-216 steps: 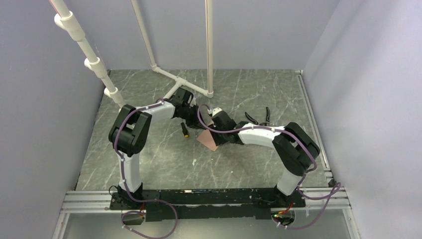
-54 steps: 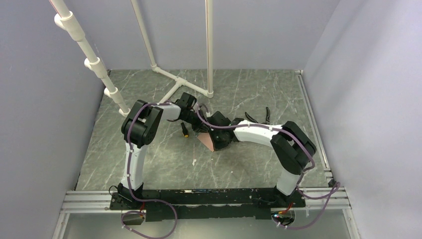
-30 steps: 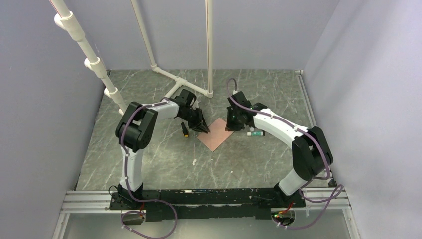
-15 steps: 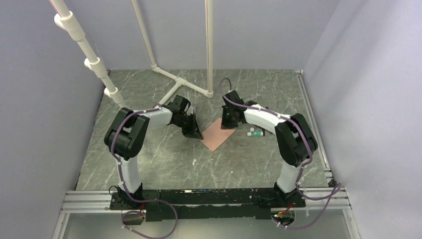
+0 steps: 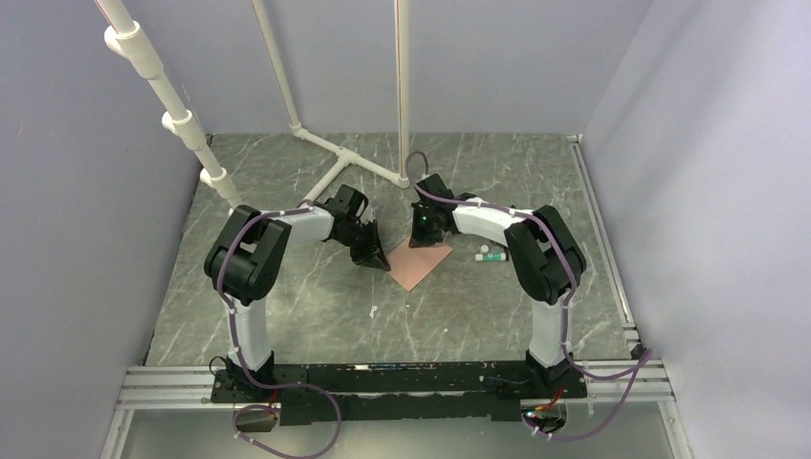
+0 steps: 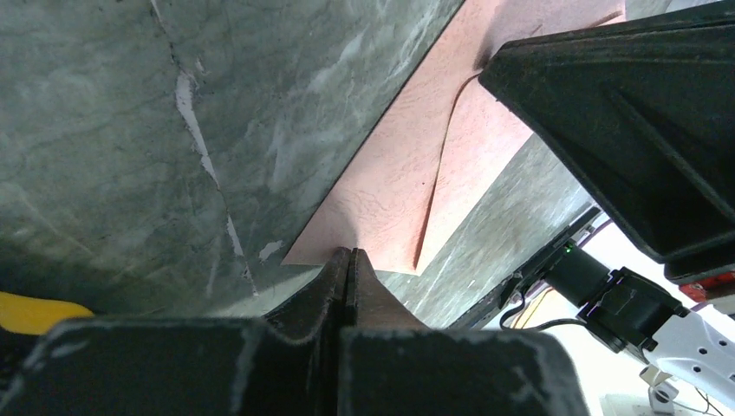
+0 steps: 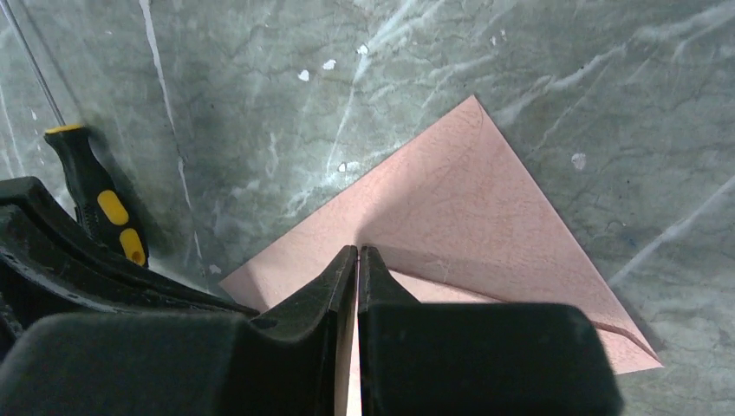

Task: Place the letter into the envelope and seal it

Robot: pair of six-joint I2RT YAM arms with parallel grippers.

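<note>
Two grippers meet over one envelope (image 7: 451, 204), which lies flat on the grey marbled table (image 5: 316, 306).

The left gripper (image 6: 347, 258) has its two fingers pressed tight together with nothing between them. Their joined tip touches the envelope's edge, and the pink paper spreads away just ahead of it. The right gripper (image 7: 357, 253) has its fingers all but together, with only a thin slit between them. Its tips are down on the envelope's upper face, near the middle of one long side. I cannot tell whether any paper is nipped in that slit.

From above, the envelope sits between the two grippers, reaching toward the arm bases from the right one. Its pointed flap is folded over the body and has its point at the right gripper's tips. Only this one pink paper shows. Whether a sheet lies inside it cannot be told.

One screwdriver (image 7: 97, 201) with a black and yellow handle lies to the left of the right gripper's fingers, on the far side of the left gripper, off the paper. One small white tube (image 5: 491, 255) lies on the table beside the right arm, near the envelope but apart from it. Three white pipes (image 5: 402, 86) rise behind both grippers.
</note>
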